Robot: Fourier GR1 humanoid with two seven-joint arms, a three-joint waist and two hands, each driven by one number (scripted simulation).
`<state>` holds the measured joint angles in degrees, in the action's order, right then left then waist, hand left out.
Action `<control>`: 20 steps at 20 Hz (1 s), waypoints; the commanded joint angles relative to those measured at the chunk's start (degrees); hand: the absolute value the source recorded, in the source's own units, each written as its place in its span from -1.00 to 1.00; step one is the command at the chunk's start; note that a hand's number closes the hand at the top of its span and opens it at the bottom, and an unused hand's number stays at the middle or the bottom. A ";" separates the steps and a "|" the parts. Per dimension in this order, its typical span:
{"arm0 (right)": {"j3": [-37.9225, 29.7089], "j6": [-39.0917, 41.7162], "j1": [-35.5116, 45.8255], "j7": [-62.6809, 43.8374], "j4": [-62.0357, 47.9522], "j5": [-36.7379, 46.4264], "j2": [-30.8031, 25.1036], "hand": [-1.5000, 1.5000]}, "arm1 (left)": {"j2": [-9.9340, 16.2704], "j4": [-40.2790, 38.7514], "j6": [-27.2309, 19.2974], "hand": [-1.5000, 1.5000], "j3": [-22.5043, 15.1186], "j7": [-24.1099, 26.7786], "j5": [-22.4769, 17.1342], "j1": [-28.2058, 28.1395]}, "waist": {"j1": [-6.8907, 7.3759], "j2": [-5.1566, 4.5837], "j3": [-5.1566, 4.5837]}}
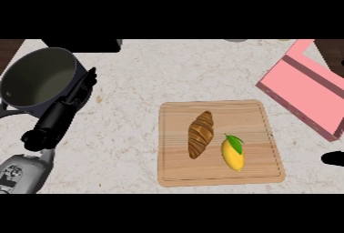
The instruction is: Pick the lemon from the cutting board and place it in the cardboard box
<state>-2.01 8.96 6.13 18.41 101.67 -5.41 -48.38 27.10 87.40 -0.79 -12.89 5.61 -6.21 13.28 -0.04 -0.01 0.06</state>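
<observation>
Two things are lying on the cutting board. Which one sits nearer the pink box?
The lemon, yellow with a green leaf, lies on the board's right half, toward the pink box. The brown croissant lies left of it, nearer the board's middle.

A pale, marbled stone counter (141, 77), flecked with brown veins, is seen across almost the whole frame. Dark wood-toned patches are shown at the upper left and upper right corners. A black shape (84, 44) is cut off by the top edge at upper left. Even, soft lighting is cast throughout.
</observation>
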 commanded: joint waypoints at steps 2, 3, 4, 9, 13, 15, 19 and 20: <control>3.04 2.13 0.01 -0.31 5.16 8.82 -3.72 -1.00 | -0.59 0.25 0.38 0.00 0.54 -2.01 0.71 0.97 | -0.09 0.08 -0.09; 4.18 3.21 0.09 -0.28 4.80 10.42 -4.37 -1.00 | 0.58 -0.87 2.06 0.00 1.28 0.71 0.22 -1.11 | 0.19 0.02 -0.11; 4.88 3.36 -0.69 -2.46 6.82 12.82 -6.15 -1.00 | -0.29 0.46 0.51 0.00 0.67 -1.06 1.19 0.13 | -0.07 0.12 -0.11; 12.63 8.28 0.91 -14.87 16.12 20.39 -10.19 -1.00 | 0.10 0.96 2.10 0.00 1.61 -1.36 -0.09 -0.15 | 0.48 0.20 -0.20; 16.92 14.36 2.44 -25.40 24.18 21.46 -10.54 -1.00 | -1.81 2.21 0.56 0.00 -0.12 -0.76 2.47 -2.05 | 0.30 0.29 -0.19; 21.27 16.60 7.34 -32.23 24.55 24.95 -9.52 -1.00 | -2.28 -0.11 1.06 0.00 0.03 -2.29 2.62 1.14 | 0.99 -0.04 -0.24; 24.60 21.89 7.03 -41.57 30.56 25.80 -6.39 -1.00 | -0.46 -0.26 3.46 0.00 3.75 -3.87 0.98 2.78 | -0.03 0.14 -0.15; 29.26 21.71 8.47 -44.54 27.91 29.24 -3.33 -1.00 | -1.87 -2.10 2.69 0.00 2.71 2.35 2.41 -1.63 | 0.71 -0.04 -0.20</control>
<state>21.16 26.95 12.67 -16.59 127.00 20.48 -55.06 25.51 87.15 1.20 -11.12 4.63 -4.18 13.58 0.48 0.04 -0.13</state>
